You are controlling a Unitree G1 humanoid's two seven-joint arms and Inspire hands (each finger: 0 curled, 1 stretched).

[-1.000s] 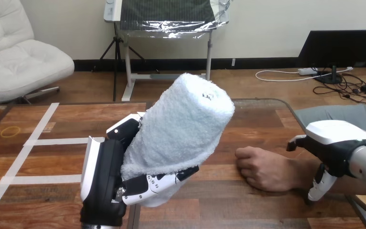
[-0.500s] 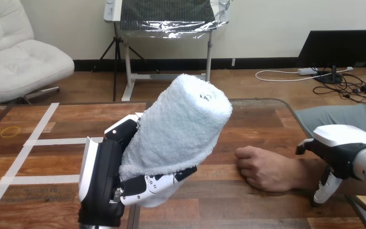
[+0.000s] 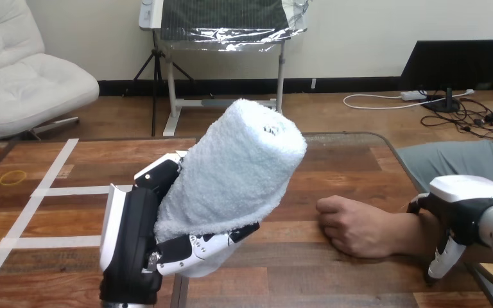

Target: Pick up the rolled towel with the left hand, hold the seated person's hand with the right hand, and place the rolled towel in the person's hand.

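Just inside the table's near edge, left of centre, the robot's left hand (image 3: 130, 240) stands with its palm turned to the right and is closed around a rolled towel (image 3: 234, 170). Its fingers (image 3: 196, 247) curl under and across the roll's lower end, and its thumb comes up behind the roll. The towel is a thick, pale, fluffy roll whose lower end sits in the hand. It is tilted, its upper end leaning away and to the right over the middle of the table, with the spiral of the roll showing at that end. Further out, near the table's right edge, the person's hand (image 3: 353, 224) rests on the wood as a loose fist with the knuckles pointing left. It lies well apart from the towel, and the person's forearm runs off toward the right edge. The robot's right hand (image 3: 462, 202) sits arched over that forearm just behind the wrist, with its white back shell facing up. Whether it is closed on the forearm or only resting over it cannot be told. The wooden table (image 3: 340, 163) has strips of white tape (image 3: 58, 190) across its left side. A small yellow ring (image 3: 14, 176) lies toward the far left corner.
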